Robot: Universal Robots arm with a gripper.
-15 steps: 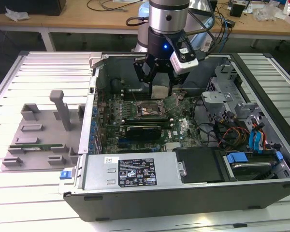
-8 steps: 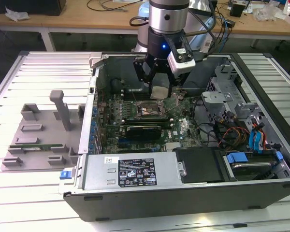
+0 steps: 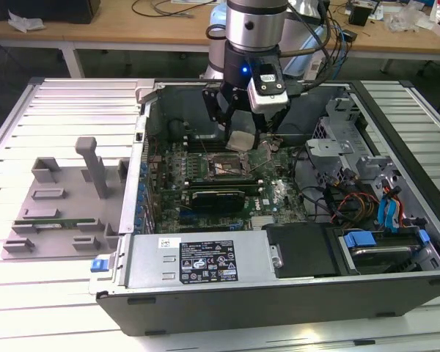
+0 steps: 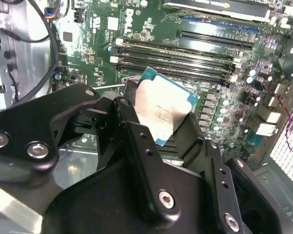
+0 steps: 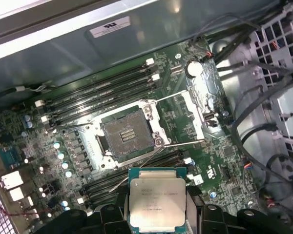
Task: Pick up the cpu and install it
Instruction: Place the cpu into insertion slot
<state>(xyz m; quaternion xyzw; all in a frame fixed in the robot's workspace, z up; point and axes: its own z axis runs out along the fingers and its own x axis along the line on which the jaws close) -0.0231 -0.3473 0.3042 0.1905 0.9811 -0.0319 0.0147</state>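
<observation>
In the second wrist view the jaws hide the gripped edges of the cpu (image 4: 162, 109).

Your cpu (image 5: 157, 199) wears a silver-grey metal lid, smooth and dully shiny, edged in green board. The gripper (image 4: 158, 117) around it is matt black, dotted with bright screw heads. Below, the motherboard (image 5: 224, 156) shows glossy green laminate and the socket frame (image 5: 158, 134) is bare, bright steel. In the exterior view, your case (image 3: 279, 304) is dark matt sheet metal and the tray (image 3: 59, 194) dull grey plastic — both on a ribbed, pale metal bench (image 3: 44, 293).
</observation>
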